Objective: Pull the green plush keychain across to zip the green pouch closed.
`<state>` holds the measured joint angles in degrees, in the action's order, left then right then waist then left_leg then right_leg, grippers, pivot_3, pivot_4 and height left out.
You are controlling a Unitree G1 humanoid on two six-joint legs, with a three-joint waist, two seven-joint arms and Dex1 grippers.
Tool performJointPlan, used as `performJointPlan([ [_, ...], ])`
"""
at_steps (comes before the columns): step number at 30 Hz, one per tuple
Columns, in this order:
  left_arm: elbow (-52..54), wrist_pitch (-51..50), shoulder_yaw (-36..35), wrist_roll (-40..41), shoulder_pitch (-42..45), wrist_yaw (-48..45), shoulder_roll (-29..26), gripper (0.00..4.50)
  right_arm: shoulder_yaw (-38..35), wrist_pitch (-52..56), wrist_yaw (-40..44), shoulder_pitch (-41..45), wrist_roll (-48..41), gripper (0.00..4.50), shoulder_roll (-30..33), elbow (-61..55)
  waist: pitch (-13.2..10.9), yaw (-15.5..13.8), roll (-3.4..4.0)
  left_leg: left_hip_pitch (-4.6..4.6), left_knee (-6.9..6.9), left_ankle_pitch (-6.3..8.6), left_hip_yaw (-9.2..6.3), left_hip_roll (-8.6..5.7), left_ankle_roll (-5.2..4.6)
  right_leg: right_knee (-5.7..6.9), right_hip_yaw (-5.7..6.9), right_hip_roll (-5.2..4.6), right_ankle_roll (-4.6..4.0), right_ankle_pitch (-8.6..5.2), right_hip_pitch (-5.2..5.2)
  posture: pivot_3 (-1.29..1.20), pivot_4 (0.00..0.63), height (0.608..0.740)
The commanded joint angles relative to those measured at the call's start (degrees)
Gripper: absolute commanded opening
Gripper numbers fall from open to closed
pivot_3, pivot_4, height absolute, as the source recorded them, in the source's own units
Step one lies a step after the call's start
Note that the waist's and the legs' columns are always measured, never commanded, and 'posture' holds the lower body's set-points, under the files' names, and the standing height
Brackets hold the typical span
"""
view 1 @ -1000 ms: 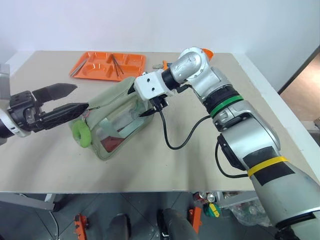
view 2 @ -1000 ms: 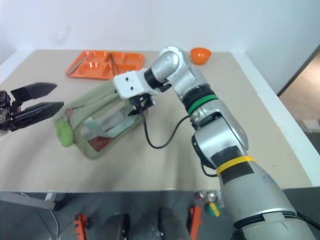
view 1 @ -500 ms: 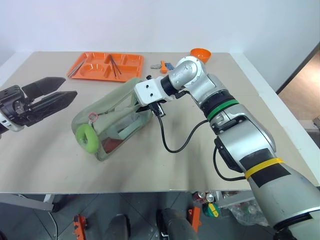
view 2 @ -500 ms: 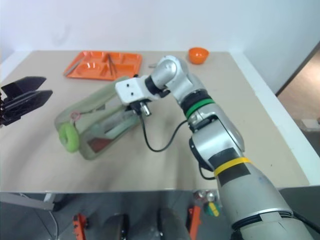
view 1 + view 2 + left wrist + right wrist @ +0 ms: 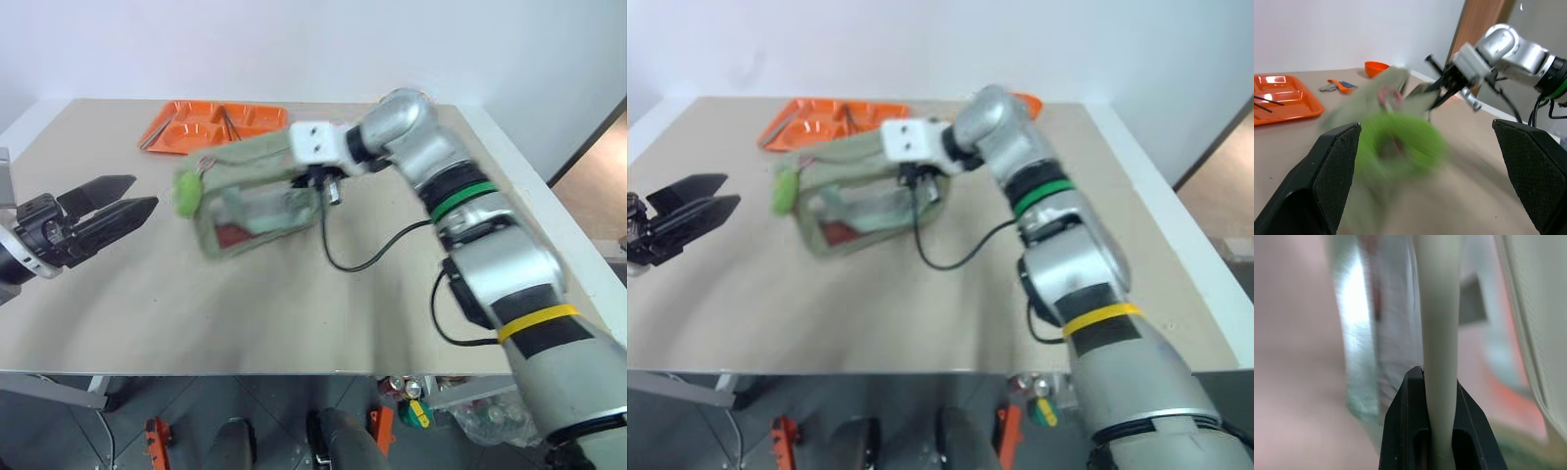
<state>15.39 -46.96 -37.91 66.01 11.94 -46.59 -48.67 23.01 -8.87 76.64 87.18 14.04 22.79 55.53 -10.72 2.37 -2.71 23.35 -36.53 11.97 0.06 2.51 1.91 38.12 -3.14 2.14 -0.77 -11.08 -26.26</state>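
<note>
Basically the pouch-turning step: right gripper (image 5: 1426,382) is clamped on a strap of the green pouch (image 5: 260,196), holding the far end, while the left gripper (image 5: 125,211) hangs wide apart, holding nothing, well short of the bag at about 9 o'clock from it. Pouch sits mid-table, just at 5 o'clock of the orange tray (image 5: 186,125). Long axis runs roughly 9-to-3 o'clock, slightly tilted; the green plush keychain (image 5: 186,191) dangles off the 9 o'clock end, facing the left gripper. Zip looks not yet pulled, though hard to tell. Next move likely calls for the left gripper to reach in, pinch the keychain, then draw it along the zipper toward 3 o'clock.
</note>
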Motion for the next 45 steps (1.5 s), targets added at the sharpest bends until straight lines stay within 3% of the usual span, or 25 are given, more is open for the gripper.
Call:
performJointPlan([
  [1, 1.63, 1.49, -1.37, 1.12, 0.21, 0.74, 0.46, 4.5, -2.84, 7.24, 7.79, -2.38, -4.23, 0.03, 4.65, -16.87, 0.02, 0.12, -0.03, -0.01, -0.01, 0.07, 0.01, 0.02, 0.1, 0.0, -0.01, 0.01, 0.03, -0.06, 0.01, 0.0, 0.15, 0.74],
  [6, -0.11, 1.99, 1.0, 0.56, 2.43, 0.72, 0.35, 4.5, -4.44, 24.24, 8.42, -6.29, -6.76, 0.03, 6.58, -36.27, -0.02, 1.02, 0.04, -0.13, 0.0, 0.25, 0.11, 0.27, 0.18, 0.09, -0.14, 0.19, -0.14, -0.12, -0.09, 0.0, 0.15, 0.74],
  [12, -0.96, 2.06, 2.48, 0.31, 4.47, 0.63, 0.23, 4.5, -3.54, 46.45, 4.68, -8.19, -9.39, 0.03, 3.65, -46.0, -0.04, 0.9, 0.07, -0.25, -0.01, 0.22, -0.1, 0.53, 0.2, 0.47, -0.03, 0.57, -0.64, -0.18, -0.18, 0.0, 0.15, 0.74],
  [20, 0.06, 1.62, 0.94, 1.53, 3.59, 1.04, -0.11, 4.5, 1.48, 49.02, 4.47, -11.93, -9.57, 0.03, 6.11, -49.87, -0.04, 0.56, 0.06, -0.31, -0.05, 0.1, -0.03, 0.4, 0.4, 0.64, 0.0, 0.59, -0.64, -0.2, -0.18, 0.0, 0.15, 0.74],
  [27, 0.91, 1.81, 0.07, 2.1, 3.02, 1.74, -0.22, 4.5, 2.58, 49.27, -1.38, -11.18, -8.54, 0.03, 3.1, -43.89, -0.03, 0.59, 0.05, -0.32, -0.03, 0.1, -0.08, 0.45, 0.4, 0.66, 0.04, 0.65, -0.69, -0.23, -0.19, 0.0, 0.15, 0.74],
  [33, 0.6, 2.1, -0.21, 2.14, 3.41, 2.0, -0.33, 4.5, 2.69, 50.17, -2.64, -12.33, -9.69, 0.03, 1.49, -45.59, -0.03, 0.57, 0.05, -0.32, -0.04, 0.1, -0.07, 0.43, 0.41, 0.67, 0.04, 0.63, -0.67, -0.23, -0.18, 0.0, 0.15, 0.74],
  [37, 0.45, 2.3, 0.01, 2.08, 3.78, 2.21, -0.31, 4.5, 2.29, 51.64, -1.43, -14.31, -12.11, 1.28, 1.97, -50.71, -0.03, 0.51, 0.05, -0.32, -0.02, 0.1, -0.09, 0.44, 0.41, 0.67, 0.07, 0.64, -0.69, -0.24, -0.19, 0.0, 0.15, 0.74],
  [41, -0.45, 2.53, 0.43, 1.93, 4.66, 2.15, -0.32, 4.5, 0.67, 58.29, 3.3, -15.03, -19.92, 2.79, 2.97, -58.31, -0.03, 0.52, 0.06, -0.31, -0.02, 0.1, -0.11, 0.45, 0.41, 0.67, 0.08, 0.63, -0.69, -0.26, -0.19, 0.0, 0.15, 0.74],
  [45, -2.2, 2.93, 1.29, 1.32, 6.36, 1.65, -0.35, 4.5, 0.35, 61.9, 4.38, -15.89, -24.67, 3.89, 4.86, -62.76, -0.03, 0.44, 0.05, -0.32, -0.02, 0.1, -0.14, 0.44, 0.41, 0.67, 0.14, 0.63, -0.69, -0.26, -0.16, 0.0, 0.15, 0.74],
])
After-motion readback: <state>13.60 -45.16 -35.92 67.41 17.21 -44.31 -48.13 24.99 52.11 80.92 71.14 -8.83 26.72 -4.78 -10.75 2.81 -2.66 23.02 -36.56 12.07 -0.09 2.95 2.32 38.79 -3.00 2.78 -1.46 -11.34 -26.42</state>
